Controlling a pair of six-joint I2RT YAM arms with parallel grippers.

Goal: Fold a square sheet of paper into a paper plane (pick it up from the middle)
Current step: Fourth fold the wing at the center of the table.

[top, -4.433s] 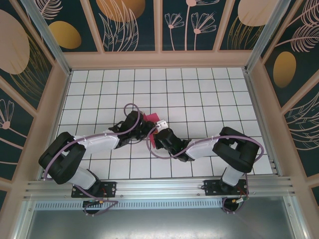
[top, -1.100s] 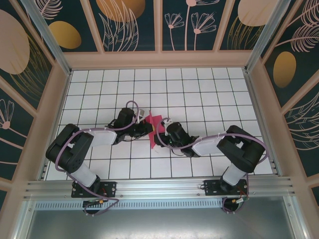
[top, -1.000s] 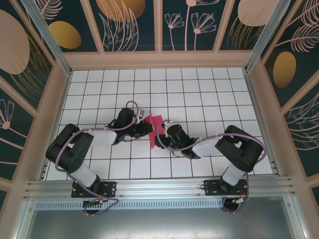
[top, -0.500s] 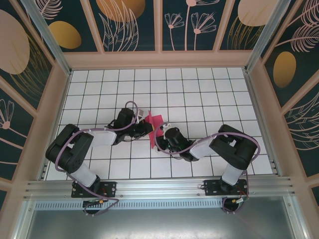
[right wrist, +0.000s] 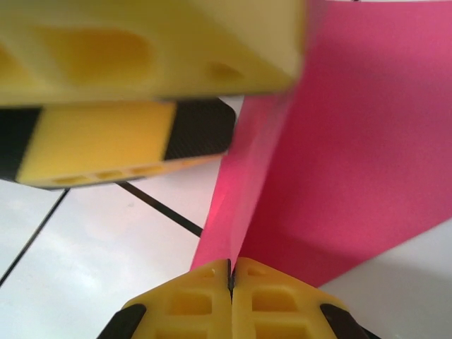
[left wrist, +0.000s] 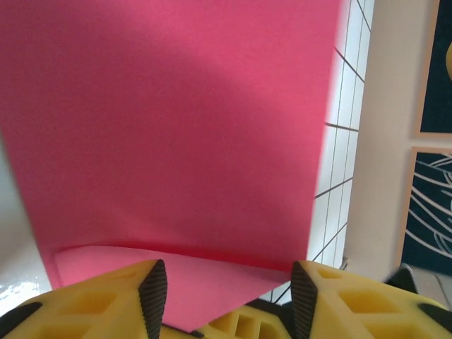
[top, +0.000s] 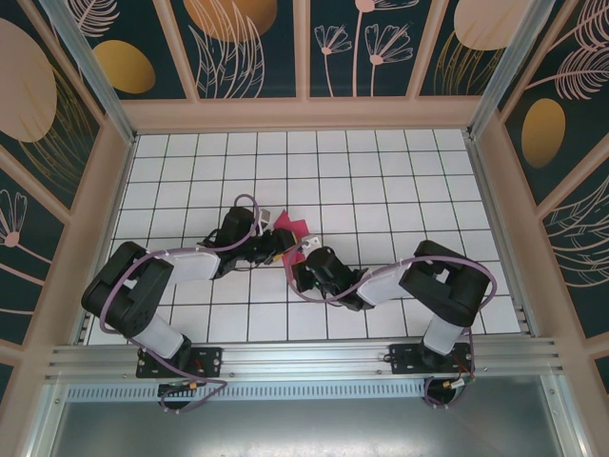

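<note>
- The right hand (right wrist: 231,265) pinches the paper (left wrist: 176,127) tight at its fold.
- The left hand (left wrist: 222,275) is open around it.
- Less paper lies flat than before, so I think the fold is growing.

Black-and-white arms (top: 186,264), purple cables (top: 249,202), yellow claw fingers (left wrist: 92,296).

white grid table (top: 381,162) | floral dark-teal wall panels (top: 252,48) | metal rail (top: 304,357) at near edge
</note>
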